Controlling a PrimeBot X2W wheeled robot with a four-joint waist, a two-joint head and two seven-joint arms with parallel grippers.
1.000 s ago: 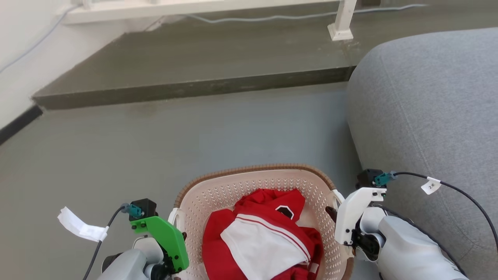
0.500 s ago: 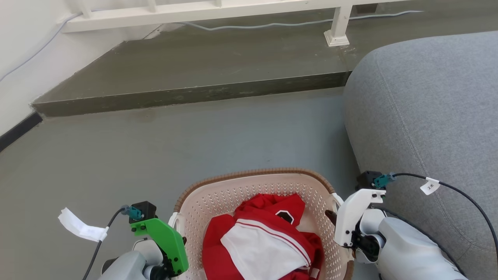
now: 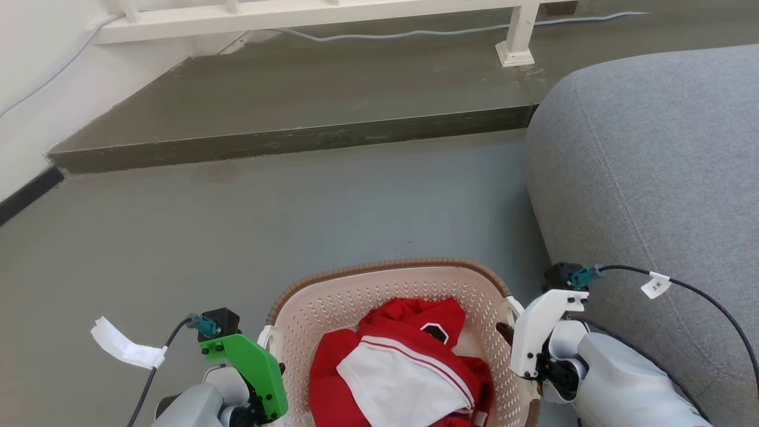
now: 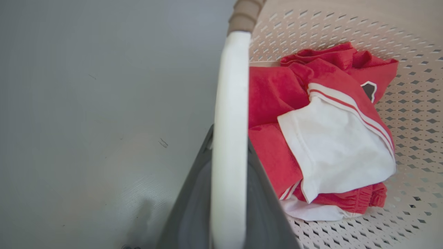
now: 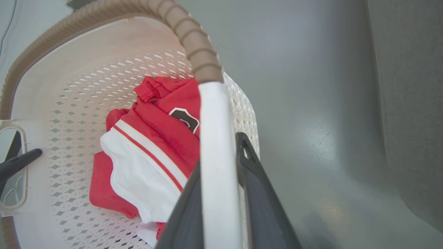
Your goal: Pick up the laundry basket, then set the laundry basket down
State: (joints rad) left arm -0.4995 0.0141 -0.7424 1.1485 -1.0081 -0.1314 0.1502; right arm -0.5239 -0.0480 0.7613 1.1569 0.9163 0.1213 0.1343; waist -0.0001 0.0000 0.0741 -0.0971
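The laundry basket (image 3: 385, 265), cream and perforated with a brown woven rim, is at the bottom centre of the head view with red and white clothes (image 3: 403, 367) inside. My left gripper (image 3: 274, 362) is at its left white handle (image 4: 230, 103). In the left wrist view the left gripper (image 4: 230, 145) is shut on that handle, one dark finger on each side. My right gripper (image 3: 505, 330) is at the right white handle (image 5: 216, 145), and the right wrist view shows the right gripper (image 5: 218, 155) shut on it. The floor under the basket is hidden.
A grey sofa (image 3: 652, 166) stands close on the right, almost touching my right arm. Ahead, a raised dark step (image 3: 284, 142) crosses the floor, with a white railing post (image 3: 517, 35) and a cable (image 3: 385, 35) on it. Bare grey floor (image 3: 237, 237) lies between.
The head view has shifted a little, so the step and basket sit slightly lower in the picture. Both grippers keep their hold on the handles.
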